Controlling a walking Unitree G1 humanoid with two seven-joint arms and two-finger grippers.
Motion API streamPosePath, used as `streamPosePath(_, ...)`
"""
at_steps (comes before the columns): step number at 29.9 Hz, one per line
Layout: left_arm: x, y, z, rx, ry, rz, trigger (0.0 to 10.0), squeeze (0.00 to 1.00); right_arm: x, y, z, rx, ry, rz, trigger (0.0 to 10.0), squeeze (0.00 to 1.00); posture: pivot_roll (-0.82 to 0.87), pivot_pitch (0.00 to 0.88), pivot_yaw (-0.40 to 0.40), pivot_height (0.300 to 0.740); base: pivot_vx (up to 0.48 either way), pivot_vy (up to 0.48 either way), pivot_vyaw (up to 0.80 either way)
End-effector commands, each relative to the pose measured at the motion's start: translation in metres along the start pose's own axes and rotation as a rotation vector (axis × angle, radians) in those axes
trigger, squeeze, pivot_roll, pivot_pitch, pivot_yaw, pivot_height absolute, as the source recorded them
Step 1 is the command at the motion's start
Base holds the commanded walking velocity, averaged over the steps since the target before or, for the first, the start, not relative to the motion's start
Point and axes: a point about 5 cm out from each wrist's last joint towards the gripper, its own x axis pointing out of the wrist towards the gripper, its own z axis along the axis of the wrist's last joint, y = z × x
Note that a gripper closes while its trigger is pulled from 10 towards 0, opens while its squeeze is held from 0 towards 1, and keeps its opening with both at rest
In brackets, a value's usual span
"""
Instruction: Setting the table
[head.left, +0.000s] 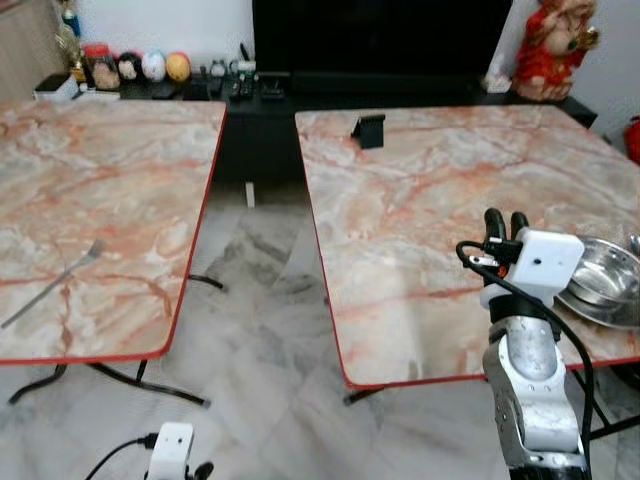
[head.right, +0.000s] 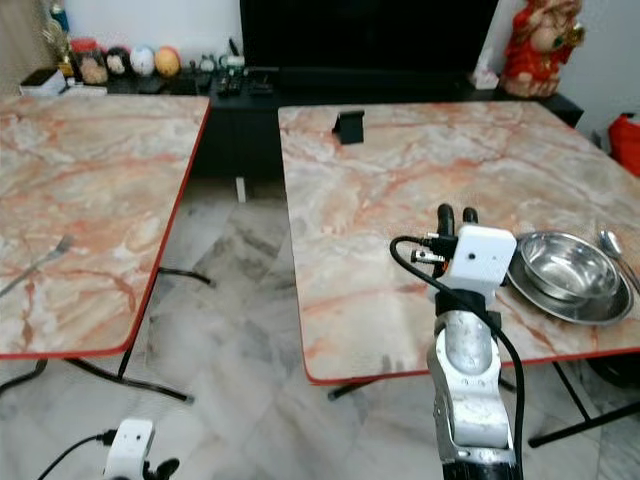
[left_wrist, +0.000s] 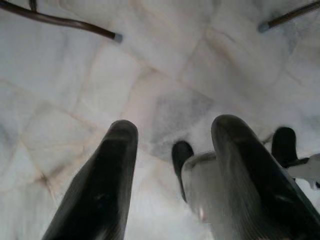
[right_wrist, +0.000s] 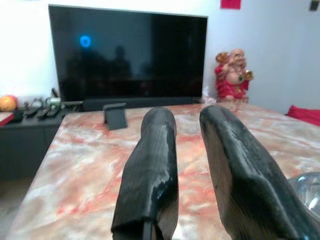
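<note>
A home living room: television (right_wrist: 127, 52), red figurine (head.left: 552, 45), two marble tables (head.left: 90, 210)

Left wrist camera: gripper over the floor.

You see the left gripper (left_wrist: 172, 140) with its two black fingers (left_wrist: 107, 185) spread apart and nothing between them. Beneath lies a pale marble-tiled floor (left_wrist: 165, 65). Two dark table legs (left_wrist: 65, 21) with capped ends rest on the tiles. The robot's own foot (left_wrist: 200, 175), silver with black parts, shows beneath the fingers.
</note>
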Motion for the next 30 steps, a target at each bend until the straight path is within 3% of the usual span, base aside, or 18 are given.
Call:
streamPosePath(1,-0.0009,0.0007,-0.0048,0.001,0.024,0.003,10.0,0.00,0.0020,0.0008,0.0039,-0.002,-0.017,0.003,10.0,0.00,-0.02,0.000,-0.022,0.740,0.000,0.270,0.00)
streamPosePath(30,-0.0007,0.0003,-0.0043,0.003,0.021,0.001,10.0,0.00,0.0034,0.0036,0.0051,0.003,-0.021,0.013,10.0,0.00,-0.02,0.000,-0.019,0.740,0.000,0.270,0.00)
